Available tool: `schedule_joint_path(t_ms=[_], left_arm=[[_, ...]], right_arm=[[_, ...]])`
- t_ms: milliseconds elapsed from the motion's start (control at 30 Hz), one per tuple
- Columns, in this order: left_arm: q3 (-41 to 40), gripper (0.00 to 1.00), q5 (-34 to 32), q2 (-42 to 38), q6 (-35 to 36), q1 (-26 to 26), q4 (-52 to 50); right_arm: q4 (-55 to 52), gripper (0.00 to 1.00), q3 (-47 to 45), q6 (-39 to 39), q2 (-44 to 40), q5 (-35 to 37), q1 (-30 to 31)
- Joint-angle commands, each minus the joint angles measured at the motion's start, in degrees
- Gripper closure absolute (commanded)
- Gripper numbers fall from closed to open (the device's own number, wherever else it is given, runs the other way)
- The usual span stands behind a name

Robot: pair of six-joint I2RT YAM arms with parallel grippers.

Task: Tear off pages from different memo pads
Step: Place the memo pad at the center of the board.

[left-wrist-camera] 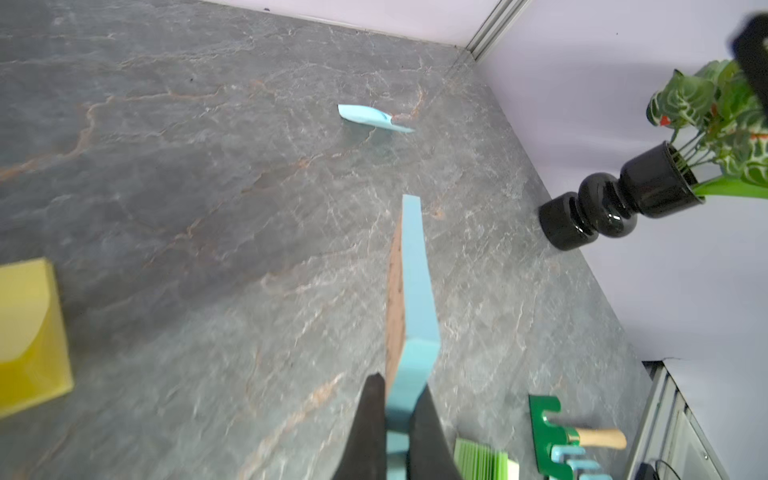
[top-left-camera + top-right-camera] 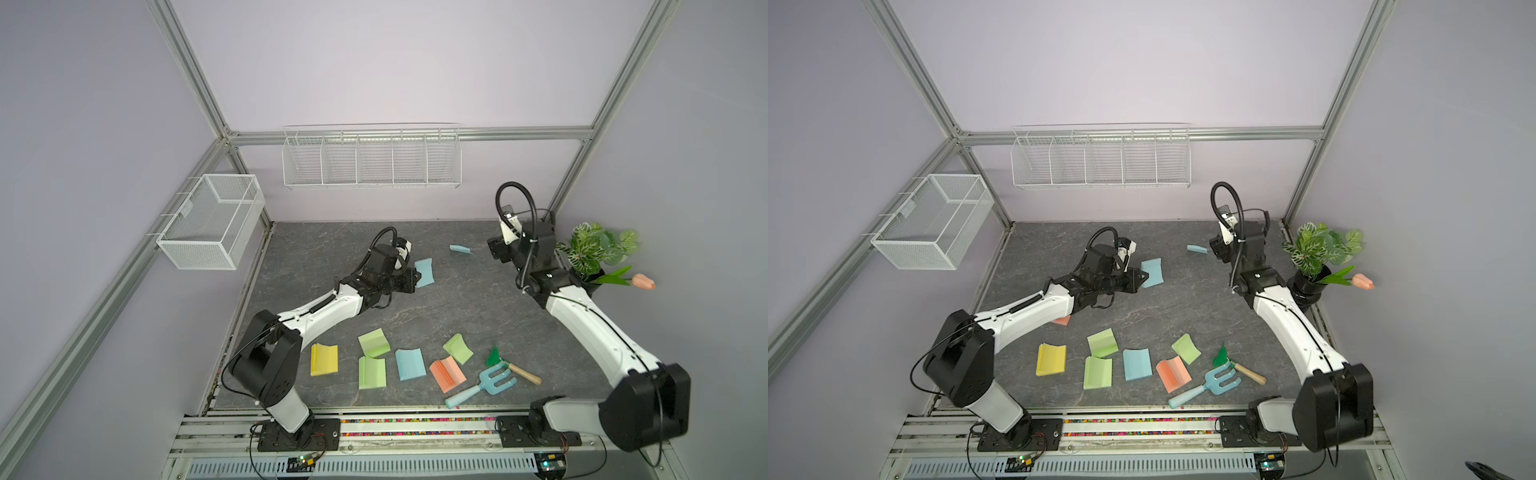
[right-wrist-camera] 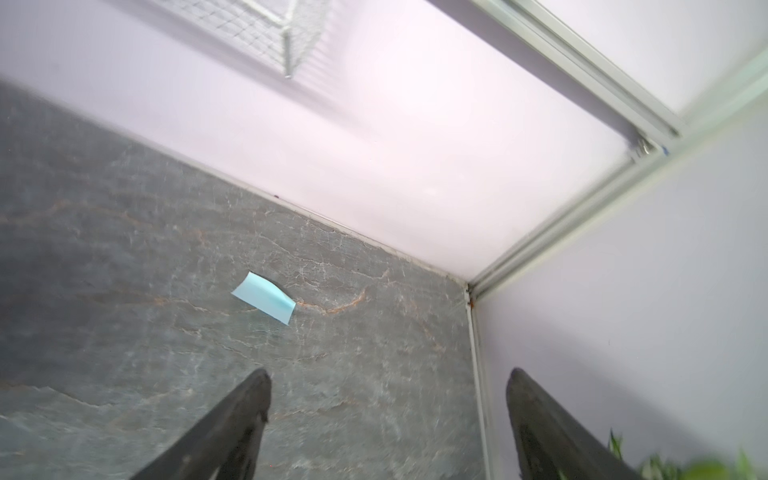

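One blue pad (image 1: 415, 291) between left fingers (image 1: 365, 432)

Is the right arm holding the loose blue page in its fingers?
No, the right fingers stand wide open and empty, and the blue page lies apart on the table.

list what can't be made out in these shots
- Salmon pad under the left arm: only a corner shows in a top view; the arm covers the rest.
- Blue pad in the left gripper: edge-on in the left wrist view, its face unseen there.
- Green pad and yellow pad: cut off by the left wrist view's edges.
- Plant: a blur at the right wrist view's edge.
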Motion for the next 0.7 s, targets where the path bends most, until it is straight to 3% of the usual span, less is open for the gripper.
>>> schedule_joint_path(t_ms=[0, 133, 300, 433, 533, 667], left_arm=[[13.3, 1.0, 9.91, 11.08, 4.11, 2.34, -9.51], [30.03, 1.0, 16.57, 23.06, 6.3, 4.4, -16.96], [51.02, 1.0, 22.63, 38.49, 7.65, 5.26, -26.39], [67.18, 1.0, 21.51, 49.02, 7.11, 5.34, -33.44], [73.36, 1.0, 19.97, 53.68, 5.11, 5.98, -33.5], [74.06, 1.0, 21.99, 56.93, -1.47, 7.78, -27.61]], right_arm=[[-7.55, 0.11, -7.82, 22.0, -5.56, -2.97, 0.13], [0.07, 0.11, -20.38, 32.08, -17.91, -11.12, 0.3], [7.87, 0.11, -30.27, 36.67, -28.67, -10.48, 0.53], [8.69, 0.11, -32.65, 40.05, -31.02, -11.55, 0.68], [10.76, 0.11, -34.63, 42.16, -30.7, -12.85, 0.99], [12.4, 0.11, -35.4, 43.41, -28.92, -13.57, 1.27]])
